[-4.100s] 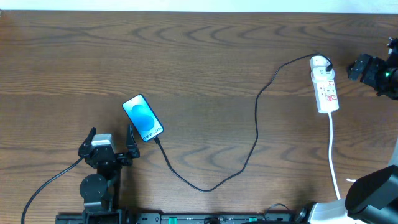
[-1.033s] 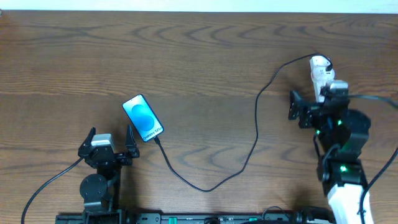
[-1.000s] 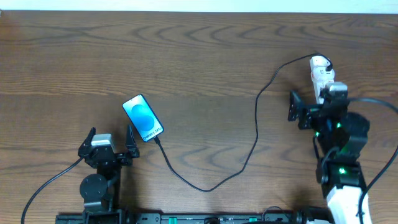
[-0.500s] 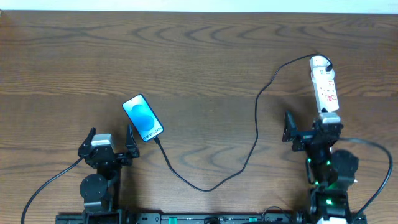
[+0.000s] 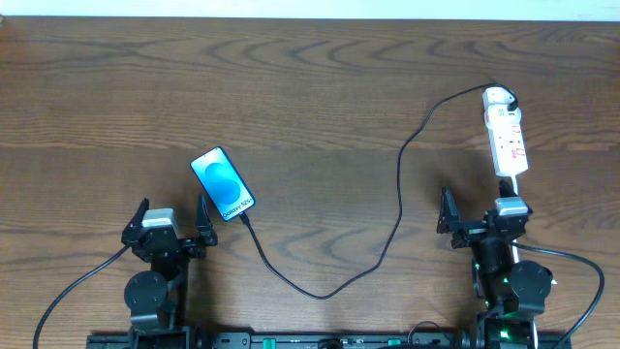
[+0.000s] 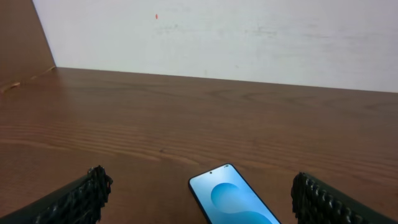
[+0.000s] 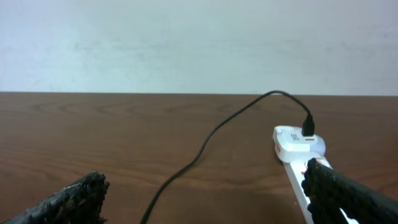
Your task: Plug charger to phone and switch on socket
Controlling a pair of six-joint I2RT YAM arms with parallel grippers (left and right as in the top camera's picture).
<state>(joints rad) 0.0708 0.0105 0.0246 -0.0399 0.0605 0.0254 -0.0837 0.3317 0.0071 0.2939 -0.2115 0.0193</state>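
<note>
The phone (image 5: 223, 183) lies face up at the left of the table, blue screen lit; it also shows in the left wrist view (image 6: 233, 200). The black charger cable (image 5: 398, 199) runs from the phone's lower end in a loop to a plug at the top of the white socket strip (image 5: 506, 136). In the right wrist view the cable (image 7: 205, 140) reaches the strip (image 7: 298, 143). My left gripper (image 5: 174, 220) is open and empty just below the phone. My right gripper (image 5: 477, 215) is open and empty below the strip.
The strip's thick white cord (image 5: 514, 186) runs down toward my right arm. A pale wall (image 6: 217, 31) stands behind the far table edge. Bare wood (image 5: 320, 87) lies between the phone and the strip.
My right arm has drawn back from beside the socket strip toward the table's front edge, jaws open. The left arm, phone and cable have not moved.
</note>
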